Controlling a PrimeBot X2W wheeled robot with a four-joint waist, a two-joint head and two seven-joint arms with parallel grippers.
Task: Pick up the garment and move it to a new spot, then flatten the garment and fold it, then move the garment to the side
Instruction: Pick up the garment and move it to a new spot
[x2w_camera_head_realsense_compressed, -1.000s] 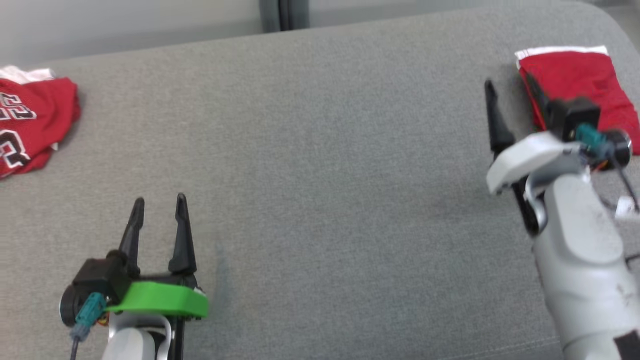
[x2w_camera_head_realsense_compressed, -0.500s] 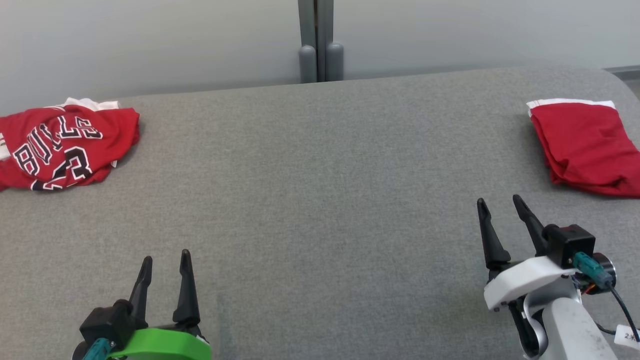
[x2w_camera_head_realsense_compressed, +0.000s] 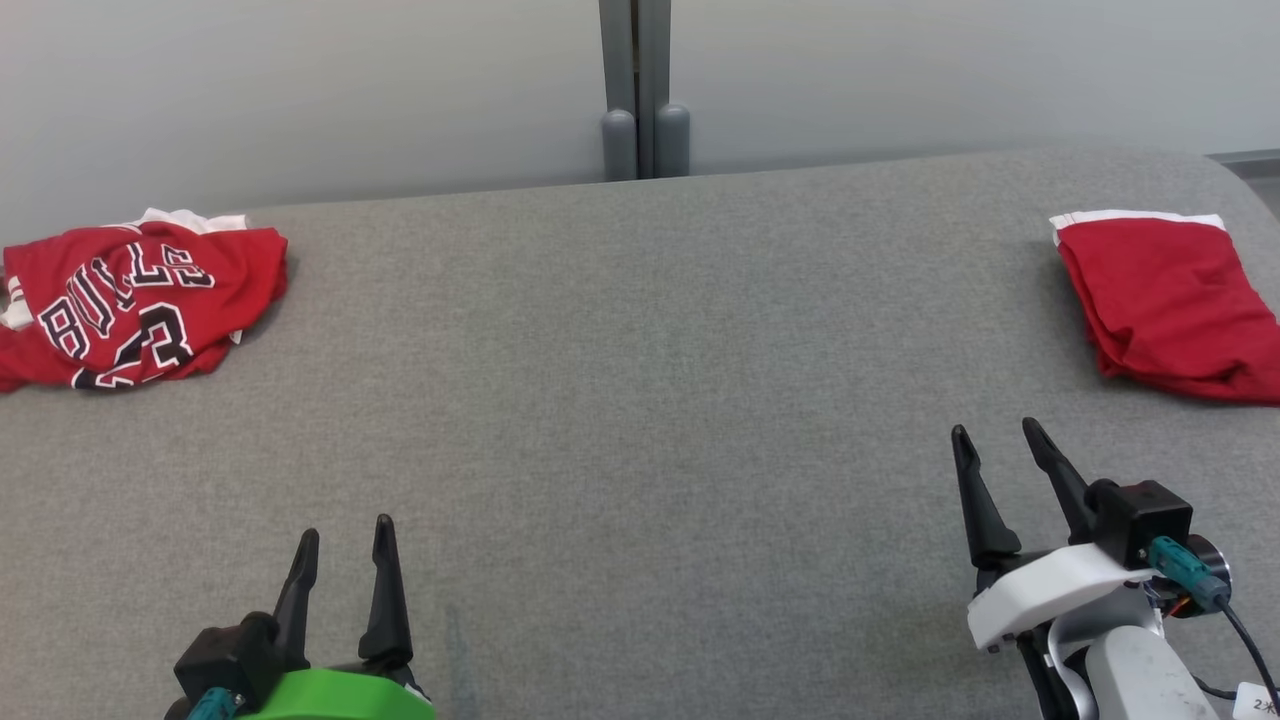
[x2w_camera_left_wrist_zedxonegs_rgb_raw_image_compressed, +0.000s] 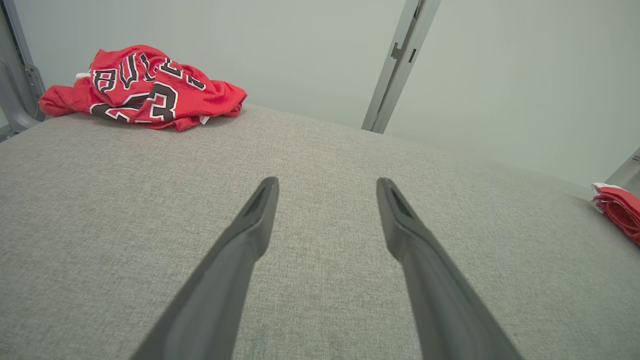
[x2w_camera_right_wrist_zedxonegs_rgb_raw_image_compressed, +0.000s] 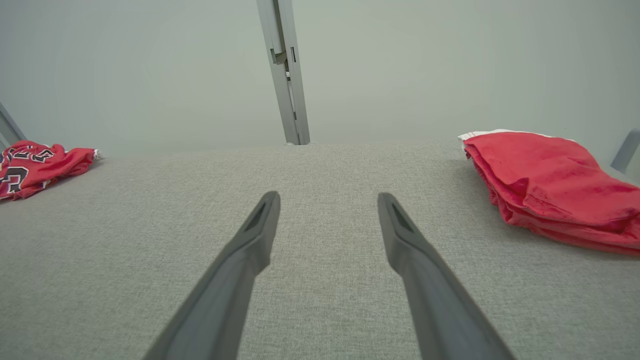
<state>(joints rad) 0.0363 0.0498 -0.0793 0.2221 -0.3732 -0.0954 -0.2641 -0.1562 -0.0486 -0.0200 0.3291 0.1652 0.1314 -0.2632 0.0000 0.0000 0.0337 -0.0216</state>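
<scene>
The grey table (x2w_camera_head_realsense_compressed: 640, 400) takes up most of the scene, with a wall and one upright post (x2w_camera_head_realsense_compressed: 640, 90) behind its far edge. On it lie two red pieces of clothing, well apart. A folded garment (x2w_camera_head_realsense_compressed: 1170, 300) sits at the far right with a white band along its far edge. A crumpled jersey (x2w_camera_head_realsense_compressed: 130, 300) sits at the far left, lettering up. The folded one looks finished and set aside, so I judge the jersey to be the piece to work on now (a guess from how they lie). The left gripper (x2w_camera_head_realsense_compressed: 347, 528) and right gripper (x2w_camera_head_realsense_compressed: 995, 428) hover near the front edge, each with fingers spread wide and nothing between them. To lift the jersey well, the left arm should reach to the heap and pinch a top fold rather than the whole bunch. It can then carry it to the open middle, where both arms can spread it. Count: one table, one post, two garments, two grippers, four fingers.
</scene>
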